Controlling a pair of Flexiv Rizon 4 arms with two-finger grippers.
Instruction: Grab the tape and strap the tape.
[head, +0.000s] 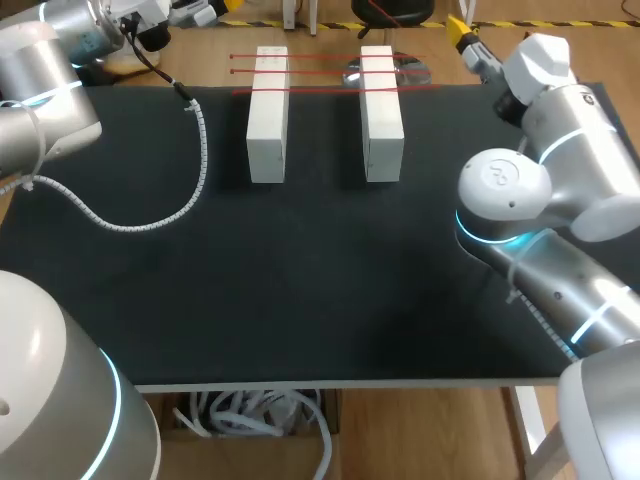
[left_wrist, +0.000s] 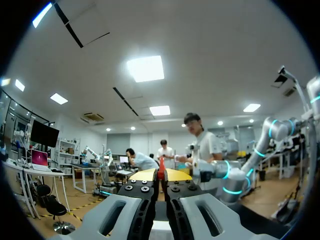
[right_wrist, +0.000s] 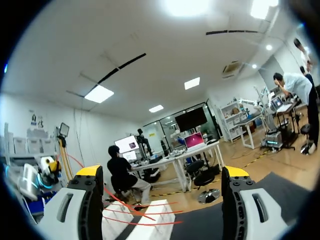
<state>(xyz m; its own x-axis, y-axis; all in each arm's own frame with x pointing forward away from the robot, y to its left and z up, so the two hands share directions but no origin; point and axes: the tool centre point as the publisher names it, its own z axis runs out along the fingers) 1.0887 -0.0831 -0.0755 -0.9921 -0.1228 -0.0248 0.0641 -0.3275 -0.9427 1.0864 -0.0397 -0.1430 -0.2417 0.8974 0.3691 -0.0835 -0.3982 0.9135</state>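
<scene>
Two white blocks (head: 267, 112) (head: 381, 110) stand side by side on the black mat (head: 300, 290). Three red tape strands (head: 325, 72) stretch across their far ends. A shiny stool base stands on the floor behind the right block. My left gripper (head: 205, 10) hovers past the mat's far left corner. In the left wrist view it (left_wrist: 161, 176) is shut, with a bit of red tape (left_wrist: 161, 169) between its tips. My right gripper (head: 462, 32) is past the far right corner. It (right_wrist: 162, 172) stands wide open and holds nothing, facing the blocks (right_wrist: 145, 222), strands (right_wrist: 145, 212) and stool (right_wrist: 209, 196).
A white coiled cable (head: 150, 215) runs from my left arm (head: 45, 90) and loops over the mat's left part. My right arm's big joints (head: 540, 210) overhang the mat's right side. The mat's front half is bare.
</scene>
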